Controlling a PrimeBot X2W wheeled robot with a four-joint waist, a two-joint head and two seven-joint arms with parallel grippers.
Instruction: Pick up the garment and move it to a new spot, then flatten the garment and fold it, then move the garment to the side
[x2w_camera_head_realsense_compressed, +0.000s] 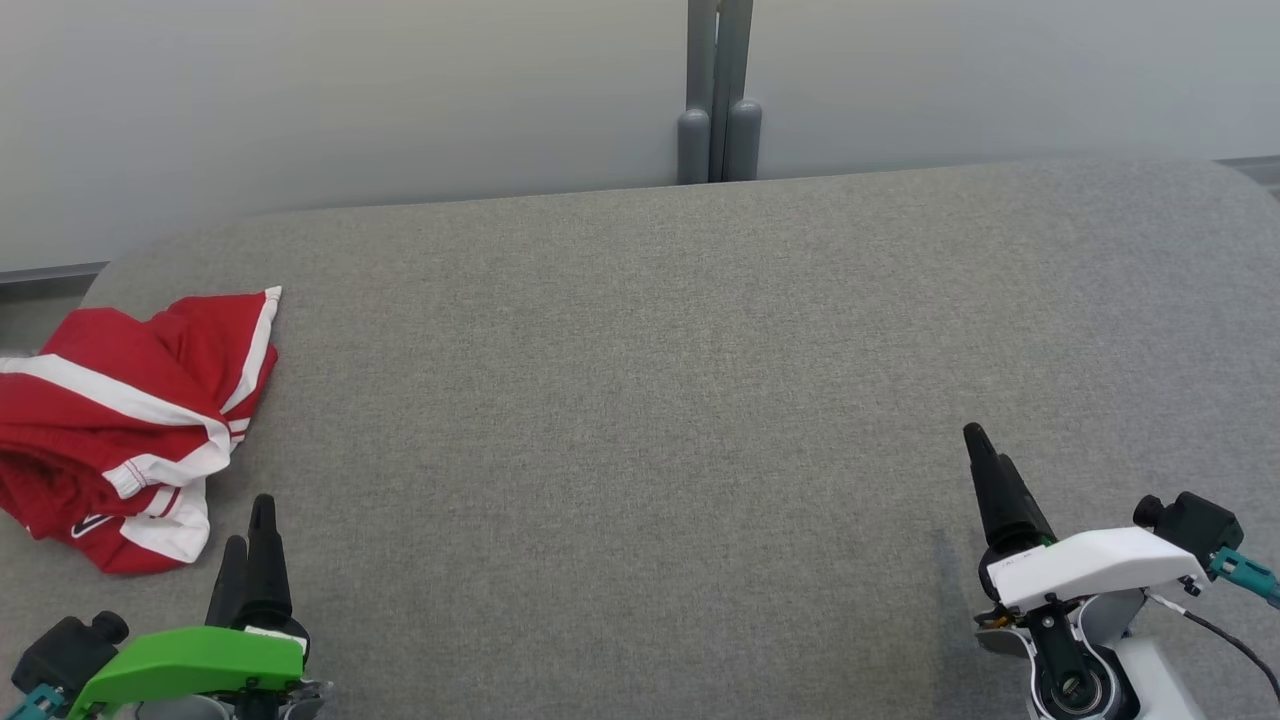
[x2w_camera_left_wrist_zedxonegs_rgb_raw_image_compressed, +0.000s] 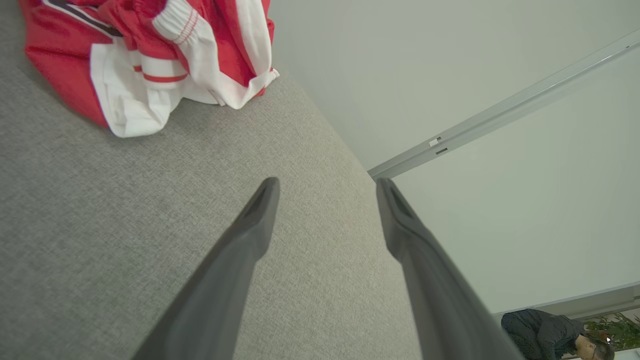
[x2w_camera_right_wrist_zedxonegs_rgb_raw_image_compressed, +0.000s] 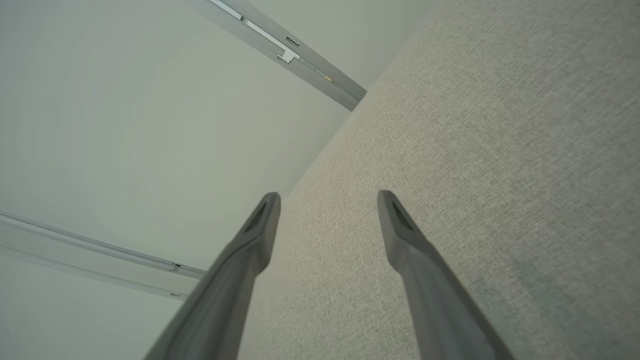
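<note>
Garment (x2w_camera_head_realsense_compressed: 110, 420): red sports fabric with broad white stripes and a ribbed white cuff or hem, lying crumpled at the left edge of the surface; the left wrist view (x2w_camera_left_wrist_zedxonegs_rgb_raw_image_compressed: 150, 60) shows it bunched in folds with a white panel lowermost.
Work surface (x2w_camera_head_realsense_compressed: 640, 400): grey woven cloth covering a wide table with rounded far corners.
Left gripper (x2w_camera_head_realsense_compressed: 250, 525): under a green housing at the lower left, fingers pointing up the head view, just beside the garment's near corner but apart from it; in its own wrist view (x2w_camera_left_wrist_zedxonegs_rgb_raw_image_compressed: 327, 185) the two dark fingers stand spread with nothing between them, released.
Right gripper (x2w_camera_head_realsense_compressed: 988, 448): under a white housing at the lower right, well apart from the garment, over bare cloth; its wrist view (x2w_camera_right_wrist_zedxonegs_rgb_raw_image_compressed: 328, 196) shows the fingers parted and empty, likewise released.
Background: pale wall panels behind the table, joined by a grey post (x2w_camera_head_realsense_compressed: 718, 100).
Person (x2w_camera_left_wrist_zedxonegs_rgb_raw_image_compressed: 550, 335): in dark clothing, bent forward at the lower right corner of the left wrist view, beside green foliage (x2w_camera_left_wrist_zedxonegs_rgb_raw_image_compressed: 620, 330).
</note>
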